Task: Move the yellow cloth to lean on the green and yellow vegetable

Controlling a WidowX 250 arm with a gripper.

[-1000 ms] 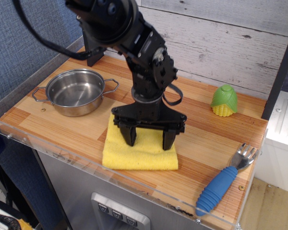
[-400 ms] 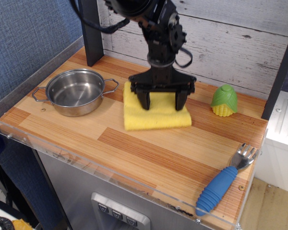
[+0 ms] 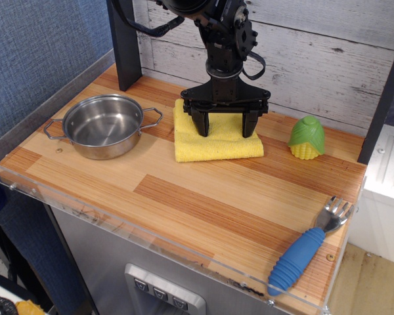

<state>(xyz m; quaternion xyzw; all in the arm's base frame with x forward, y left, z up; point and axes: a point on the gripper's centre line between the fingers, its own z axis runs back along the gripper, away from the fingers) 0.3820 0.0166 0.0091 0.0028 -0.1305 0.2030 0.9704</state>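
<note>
The black robot hand (image 3: 226,125), fingers spread wide, has dragged the folded bright yellow terry cloth (image 3: 217,139) across the wooden worktop (image 3: 203,197); the green-husked yellow toy corn (image 3: 306,138) now stands just right, a gap remaining.

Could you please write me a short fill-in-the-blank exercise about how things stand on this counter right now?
1. The pincer stands over the ____ cloth.
2. Between the cloth and the corn lies bare ____.
3. The fork has a ____ handle.
4. The steel pot holds ____.

Missing words: yellow; wood; blue; nothing
</note>
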